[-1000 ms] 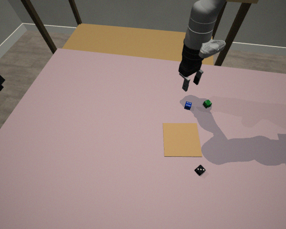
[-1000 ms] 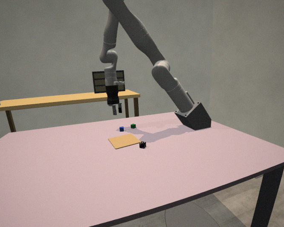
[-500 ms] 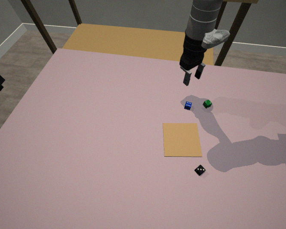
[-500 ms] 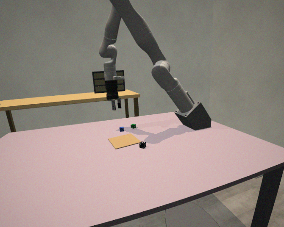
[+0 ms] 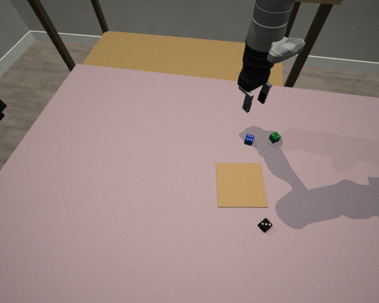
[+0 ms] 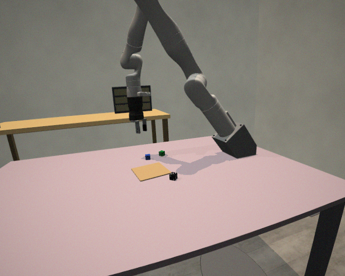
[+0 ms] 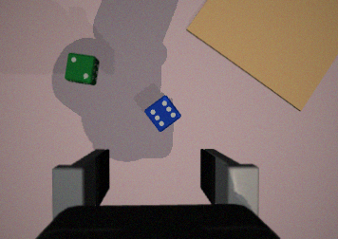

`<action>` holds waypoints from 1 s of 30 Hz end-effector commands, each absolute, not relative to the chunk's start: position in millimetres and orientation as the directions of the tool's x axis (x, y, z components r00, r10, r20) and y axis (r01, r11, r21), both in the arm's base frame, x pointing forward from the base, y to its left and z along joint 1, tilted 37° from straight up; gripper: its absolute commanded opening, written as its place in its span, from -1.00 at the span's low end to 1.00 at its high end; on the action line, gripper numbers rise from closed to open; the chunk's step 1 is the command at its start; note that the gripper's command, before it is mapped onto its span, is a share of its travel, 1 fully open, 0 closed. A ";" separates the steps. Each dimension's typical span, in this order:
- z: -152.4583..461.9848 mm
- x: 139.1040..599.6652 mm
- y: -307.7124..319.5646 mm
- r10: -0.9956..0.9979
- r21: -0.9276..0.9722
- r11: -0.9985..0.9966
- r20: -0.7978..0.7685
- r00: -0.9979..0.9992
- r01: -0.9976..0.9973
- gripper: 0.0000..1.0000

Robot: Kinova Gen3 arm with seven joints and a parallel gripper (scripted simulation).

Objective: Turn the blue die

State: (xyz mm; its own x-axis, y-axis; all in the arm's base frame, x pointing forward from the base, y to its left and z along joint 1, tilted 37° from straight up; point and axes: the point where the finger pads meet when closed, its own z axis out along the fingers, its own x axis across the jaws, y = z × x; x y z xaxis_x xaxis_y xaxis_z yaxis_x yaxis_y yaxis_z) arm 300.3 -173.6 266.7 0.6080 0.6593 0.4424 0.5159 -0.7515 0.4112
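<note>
The blue die (image 5: 249,139) (image 6: 148,156) (image 7: 162,113) lies on the pink table with 6 on top, off the mat. The tan mat (image 5: 241,185) (image 6: 150,171) (image 7: 271,42) lies flat on the table. The green die (image 5: 274,137) (image 6: 161,153) (image 7: 82,68) shows 2 on top and lies beside the blue die with a gap. The black die (image 5: 265,225) (image 6: 173,176) shows 3 on top and lies off a corner of the mat. My gripper (image 5: 254,102) (image 6: 141,128) (image 7: 155,169) is open and empty, high above the table near the blue die.
A wooden side table (image 5: 169,56) (image 6: 78,119) stands beyond the pink table's (image 5: 101,195) (image 6: 107,213) far edge. The arm's base (image 6: 239,143) stands on the pink table at the right in the exterior view. The arm's shadow falls across both coloured dice.
</note>
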 end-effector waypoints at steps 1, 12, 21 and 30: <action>267.2 300.2 -172.9 0.660 0.413 -0.751 0.442 0.607 0.515 1.00; 266.2 299.2 -164.0 0.660 0.413 -0.751 0.442 0.607 0.515 1.00; 264.7 297.8 -150.0 0.660 0.413 -0.751 0.442 0.607 0.515 1.00; 261.8 295.0 -123.3 0.660 0.413 -0.751 0.442 0.607 0.515 1.00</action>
State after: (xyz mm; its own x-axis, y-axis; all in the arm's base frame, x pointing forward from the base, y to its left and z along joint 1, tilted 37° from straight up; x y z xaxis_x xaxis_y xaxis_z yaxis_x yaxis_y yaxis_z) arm 296.1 -129.7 259.8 0.6141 0.6525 0.4441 0.5136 -0.7575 0.4029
